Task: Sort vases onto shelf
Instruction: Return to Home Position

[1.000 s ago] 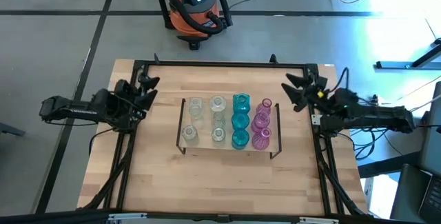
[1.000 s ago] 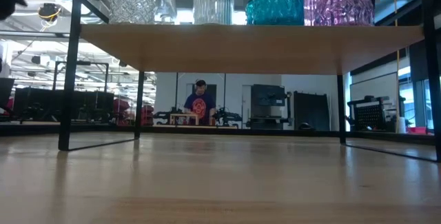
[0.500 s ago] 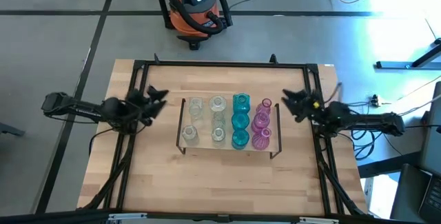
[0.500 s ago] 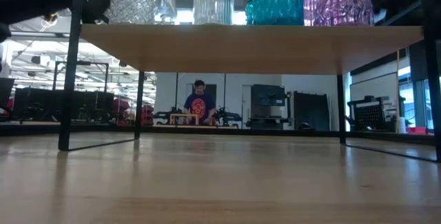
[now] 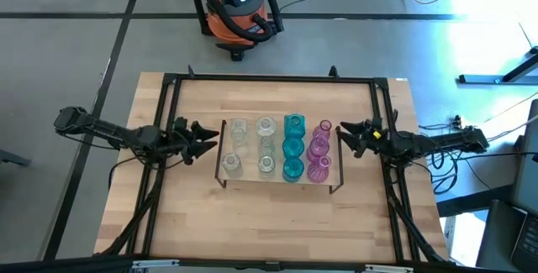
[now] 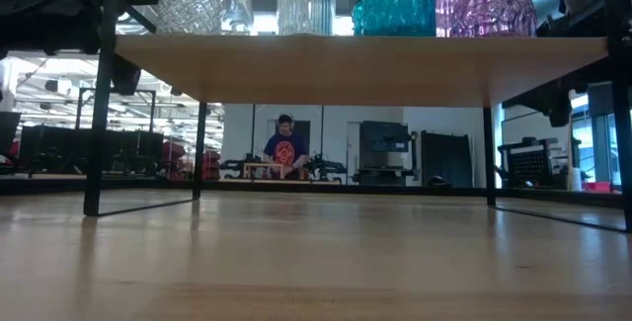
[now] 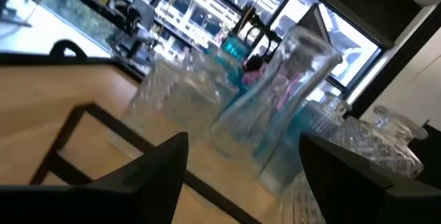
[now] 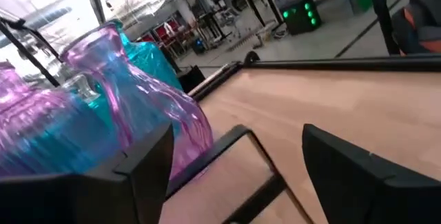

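The shelf [image 5: 250,149], a light-wood board on a dark wire frame, stands mid-table. The vases rest upright on it in rows: clear ones [image 5: 266,128] at the left, teal ones [image 5: 292,147] in the middle, pink ones [image 5: 318,149] at the right. My left gripper [image 5: 207,137] is open just off the shelf's left end, pointing level at the clear vases [image 7: 275,107]. My right gripper [image 5: 344,136] is open just off the shelf's right end, facing a pink vase [image 8: 155,114]. Neither touches anything. The low view shows the board [image 6: 355,69] from below, with the vases' bases on it.
A black rail frame [image 5: 269,78] runs around the wooden tabletop. An orange and black vacuum cleaner [image 5: 238,6] stands on the floor beyond the far edge. Bare wood lies near of the shelf [image 5: 269,223]. A person [image 6: 286,148] shows far off in the room.
Both grippers have sunk and come toward the table's near edge and inward, the left to the shelf's left end, the right to its right end. Both wrists have rolled and levelled out. Their fingers have stayed open. The vases and the shelf have kept still.
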`<state>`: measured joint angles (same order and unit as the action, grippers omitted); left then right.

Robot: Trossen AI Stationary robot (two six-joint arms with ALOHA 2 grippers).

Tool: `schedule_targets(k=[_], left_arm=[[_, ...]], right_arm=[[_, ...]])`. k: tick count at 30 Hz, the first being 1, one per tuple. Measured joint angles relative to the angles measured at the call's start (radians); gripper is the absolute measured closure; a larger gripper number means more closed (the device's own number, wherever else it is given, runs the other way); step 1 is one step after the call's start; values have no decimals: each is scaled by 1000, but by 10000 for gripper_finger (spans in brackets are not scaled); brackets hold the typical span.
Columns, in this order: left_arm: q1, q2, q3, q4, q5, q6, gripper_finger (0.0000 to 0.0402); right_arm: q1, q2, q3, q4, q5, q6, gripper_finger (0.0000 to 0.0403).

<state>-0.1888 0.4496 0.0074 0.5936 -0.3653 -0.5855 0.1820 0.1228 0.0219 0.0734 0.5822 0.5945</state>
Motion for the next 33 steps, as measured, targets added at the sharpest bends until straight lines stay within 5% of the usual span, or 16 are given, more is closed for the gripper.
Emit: schedule_targets(k=[4,9,11,19,25,33], left_arm=[[-20,0,0,-9,-26,-15,131],[-31,0,0,-12,-80,-15,131],[-30,0,0,-35,-86,-17,131],[-30,-1,4,-284,-8,-249,131],[-30,-2,7,-330,1,-303,131],[-29,-2,5,-331,54,-279,131]], right_arm=[[47,-23,3,32,153,-1,123],[113,-31,6,-89,592,125,123],[128,-25,8,-113,623,113,123],[146,55,33,-168,445,38,123],[145,172,99,-477,371,247,123],[145,348,97,-447,-67,266,123]])
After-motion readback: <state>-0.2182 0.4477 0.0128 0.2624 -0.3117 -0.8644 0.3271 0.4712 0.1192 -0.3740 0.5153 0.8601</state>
